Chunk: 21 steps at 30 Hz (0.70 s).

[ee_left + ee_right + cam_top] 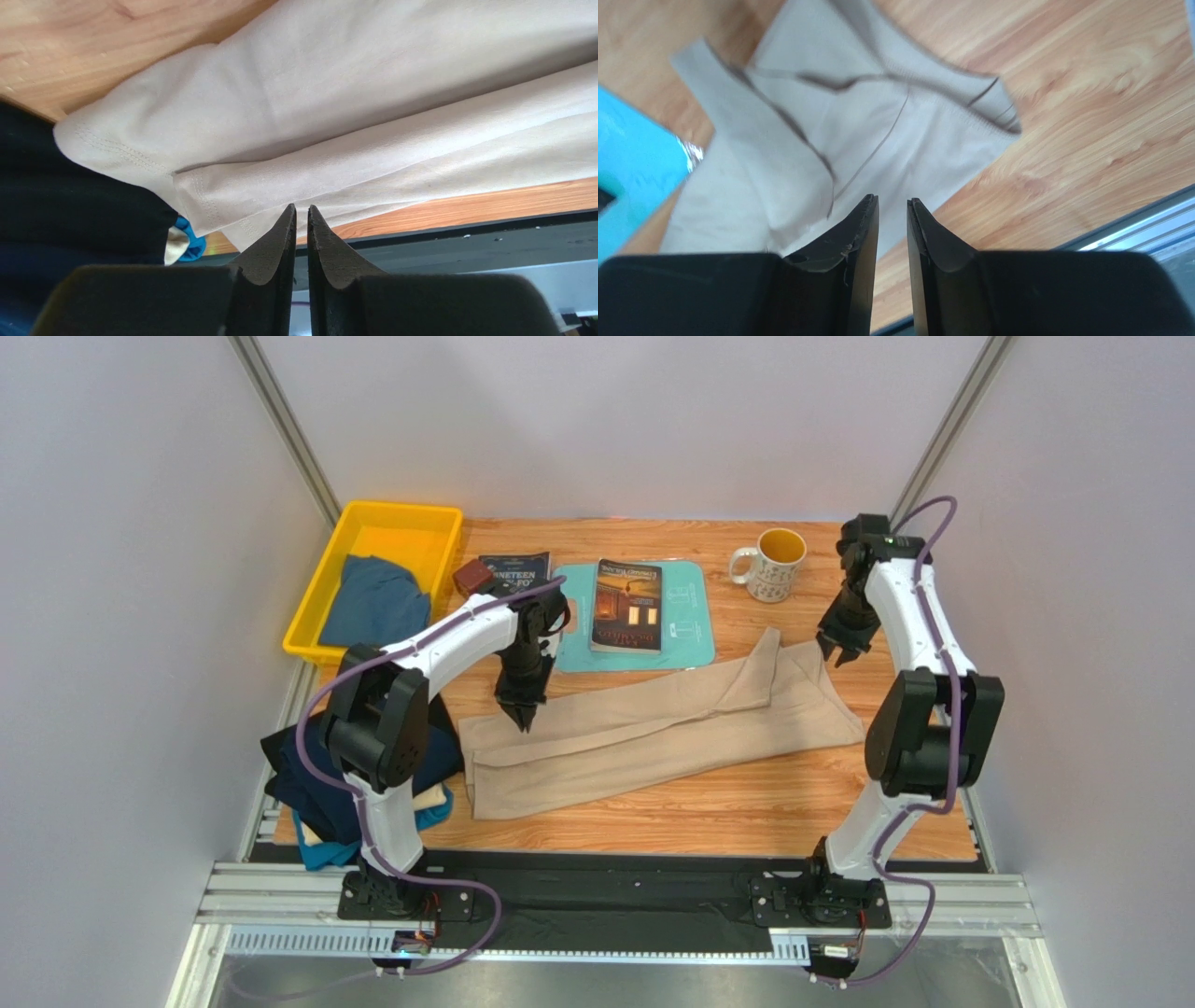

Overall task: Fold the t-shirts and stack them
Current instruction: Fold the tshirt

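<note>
Fig.: large plain beige cloth t-shirt [659,728], folded lengthwise into a narrow strip, lying on the wooden table [786,812]. Its long axis runs diagonally from the left-near end to the right-far end.

Top view: the left gripper [516,711] hangs over the strip's left end and the right gripper [839,653] over its right-far end, i.e. one arm per end, neither nearer the middle.

Left wrist view: the left gripper [302,208] has its jaws all but shut w/ nothing btwn them. The t-shirt's [351,105] doubled hem corner lies just beyond the tips, and the strip runs off to the right.

Right wrist view: the right gripper [892,199] is slightly parted and empty. The t-shirt's [878,140] flared end, w/ overlapping flaps, lies ahead and below.

Tip contact w/ cloth: cannot tell.

Judgement: the next move is prob. a crosswise fold, so each jaw pair must close on its own end's edge, across the long axis.

A dark navy and teal cloth pile [302,784] sits at the left-near table edge, just beside the strip; likely the stack.
</note>
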Available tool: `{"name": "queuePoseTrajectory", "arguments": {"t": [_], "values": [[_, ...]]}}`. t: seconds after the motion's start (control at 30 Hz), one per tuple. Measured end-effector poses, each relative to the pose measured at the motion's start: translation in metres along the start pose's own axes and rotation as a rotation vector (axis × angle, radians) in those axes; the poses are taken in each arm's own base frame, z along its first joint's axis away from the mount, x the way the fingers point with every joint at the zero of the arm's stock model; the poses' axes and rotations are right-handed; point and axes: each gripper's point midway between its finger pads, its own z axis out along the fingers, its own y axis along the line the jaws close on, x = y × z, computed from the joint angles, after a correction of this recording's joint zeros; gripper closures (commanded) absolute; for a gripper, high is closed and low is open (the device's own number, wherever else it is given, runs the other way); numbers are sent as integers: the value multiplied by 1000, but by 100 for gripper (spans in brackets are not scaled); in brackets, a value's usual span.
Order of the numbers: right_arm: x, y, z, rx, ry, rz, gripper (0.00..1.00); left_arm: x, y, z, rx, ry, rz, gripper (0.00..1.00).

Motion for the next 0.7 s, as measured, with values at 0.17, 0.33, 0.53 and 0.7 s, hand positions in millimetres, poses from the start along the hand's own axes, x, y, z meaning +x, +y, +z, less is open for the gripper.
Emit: {"name": "queuePoseTrajectory", "arguments": {"t": [0.17, 0.33, 0.53, 0.7], "values": [[57, 11, 10, -29, 100, -73, 80, -2, -2, -1, 12, -11, 12, 100], [89, 2, 44, 48, 229, -86, 100, 11, 3, 22, 2, 49, 27, 100], [93, 2, 84, 130, 279, -104, 100, 28, 10, 51, -22, 134, 24, 100], [95, 5, 96, 195, 321, -157, 100, 39, 9, 58, -25, 175, 32, 100]]}}
